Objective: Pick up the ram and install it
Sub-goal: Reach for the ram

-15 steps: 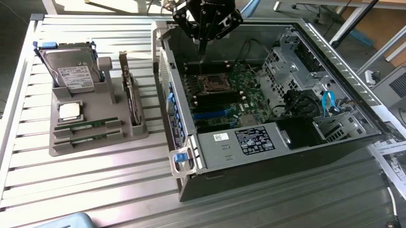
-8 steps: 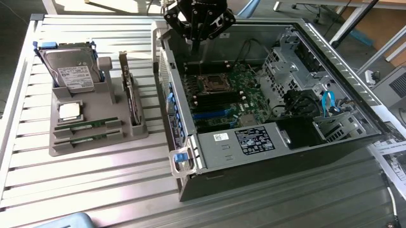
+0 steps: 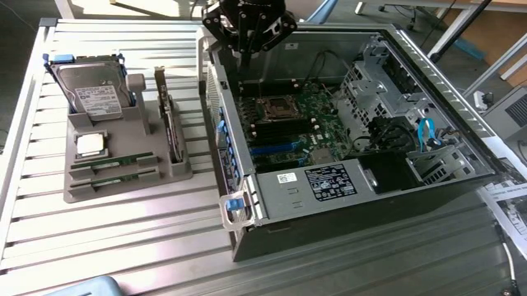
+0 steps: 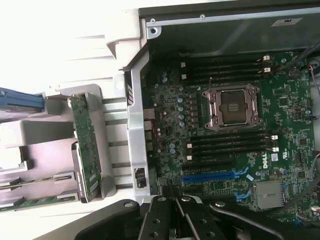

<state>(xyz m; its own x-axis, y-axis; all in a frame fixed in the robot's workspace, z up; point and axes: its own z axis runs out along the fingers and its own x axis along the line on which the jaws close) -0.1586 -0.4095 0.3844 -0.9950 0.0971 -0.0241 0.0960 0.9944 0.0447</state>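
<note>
The claw (image 4: 173,195) is shut tight and holds nothing. It hangs over the open computer case (image 3: 448,102), above the green motherboard (image 3: 309,114), near the side wall that is closest to the gray tray (image 3: 123,192). The ram (image 3: 111,162) stands on its long edge in a slot at the front of that tray, well apart from the claw. A second ram stick (image 3: 105,180) stands just beside it. The tray also holds a hard drive (image 3: 97,92) standing up at the back, a square silver CPU chip (image 3: 89,145) and a tall card (image 3: 169,123) standing on its edge. The tray and the case sit side by side on a metal table (image 3: 123,246).
</note>
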